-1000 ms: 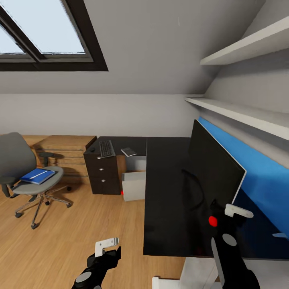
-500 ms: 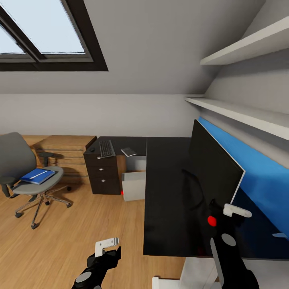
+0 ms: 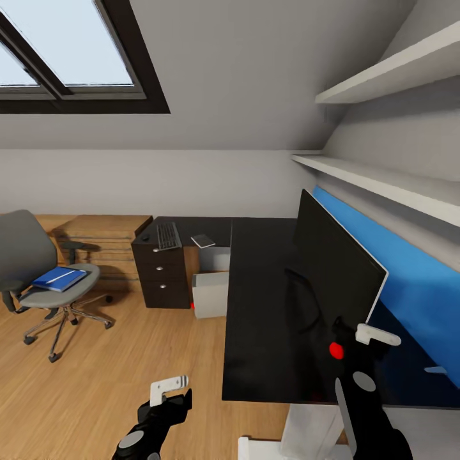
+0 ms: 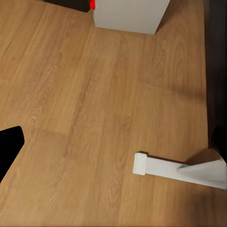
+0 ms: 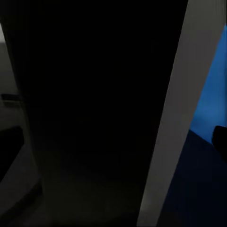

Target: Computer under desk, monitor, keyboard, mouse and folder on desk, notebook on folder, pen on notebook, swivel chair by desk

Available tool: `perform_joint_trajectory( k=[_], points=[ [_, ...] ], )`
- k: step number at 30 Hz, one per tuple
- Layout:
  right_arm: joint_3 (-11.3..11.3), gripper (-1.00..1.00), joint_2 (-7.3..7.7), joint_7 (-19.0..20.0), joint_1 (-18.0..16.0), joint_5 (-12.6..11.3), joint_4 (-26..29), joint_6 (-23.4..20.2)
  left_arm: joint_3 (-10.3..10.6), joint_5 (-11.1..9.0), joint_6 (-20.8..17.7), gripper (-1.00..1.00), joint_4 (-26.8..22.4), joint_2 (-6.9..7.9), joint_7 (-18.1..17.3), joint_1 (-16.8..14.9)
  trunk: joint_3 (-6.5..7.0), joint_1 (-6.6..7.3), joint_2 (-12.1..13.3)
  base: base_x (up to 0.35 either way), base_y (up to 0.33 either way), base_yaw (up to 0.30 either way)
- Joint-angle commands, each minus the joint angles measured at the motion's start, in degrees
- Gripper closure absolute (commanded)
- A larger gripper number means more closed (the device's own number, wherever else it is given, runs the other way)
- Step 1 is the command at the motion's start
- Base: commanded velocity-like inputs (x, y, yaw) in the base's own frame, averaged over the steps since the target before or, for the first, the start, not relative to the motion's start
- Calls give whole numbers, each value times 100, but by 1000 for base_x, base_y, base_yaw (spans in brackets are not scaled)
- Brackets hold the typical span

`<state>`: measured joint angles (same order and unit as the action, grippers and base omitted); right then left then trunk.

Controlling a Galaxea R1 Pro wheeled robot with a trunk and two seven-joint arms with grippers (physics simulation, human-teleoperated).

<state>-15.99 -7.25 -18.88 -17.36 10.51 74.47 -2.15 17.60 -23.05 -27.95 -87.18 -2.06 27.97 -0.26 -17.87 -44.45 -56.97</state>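
Observation:
The monitor [image 3: 332, 262] stands on the black desk [image 3: 262, 319] by the blue wall panel. My right gripper [image 3: 370, 338] is open at its near lower corner, and the monitor's silver edge [image 5: 165, 118] runs between the fingers. My left gripper [image 3: 171, 391] hangs open and empty over the floor beside the desk. The keyboard [image 3: 168, 235], mouse [image 3: 146, 238] and notebook [image 3: 204, 241] lie on the desk's far wing. The computer [image 3: 211, 294] stands under the desk. The blue folder [image 3: 59, 278] lies on the swivel chair [image 3: 29, 252] at far left.
A dark drawer unit [image 3: 161, 275] carries the desk's far wing, with a wooden dresser [image 3: 102, 236] behind the chair. The desk's white foot [image 4: 175, 168] lies on the wood floor near my left gripper. Shelves [image 3: 383, 179] run above the monitor.
The whole picture has shifted slightly left, so the camera moved. Both grippers hold the same places in the view, and the far things have not moved.

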Motion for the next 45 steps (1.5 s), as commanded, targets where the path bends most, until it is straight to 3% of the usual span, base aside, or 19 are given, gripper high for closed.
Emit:
perform_joint_trajectory(
  k=[1,5,8,13,32,45],
  points=[
    [-9,-100,-4,-10,-4,57,4,-23,1,-60,-9,-100,-40,1,51,-4,-7,0,-4,-8,-10,0],
    [-10,-100,-4,-10,-4,57,5,-22,-19,-60,0,-100,-248,44,57,-8,-7,0,-4,-3,-4,0],
    [-9,-100,-4,-10,-4,57,2,-20,-27,-66,20,-100,-429,184,59,-9,-7,0,-4,-1,-1,0],
    [-9,-100,-4,-10,-4,57,-7,-20,-50,-75,50,-100,-538,281,60,-9,-7,0,-4,-1,-8,0],
    [-9,-100,-4,-10,-4,57,-8,-15,-55,-85,45,-100,-555,294,62,-10,-7,0,-4,-35,-100,0],
    [-9,-100,-4,-10,-4,50,-10,-12,-55,-92,44,-100,-549,294,61,-10,-7,0,-4,-205,0,0]
  ],
)
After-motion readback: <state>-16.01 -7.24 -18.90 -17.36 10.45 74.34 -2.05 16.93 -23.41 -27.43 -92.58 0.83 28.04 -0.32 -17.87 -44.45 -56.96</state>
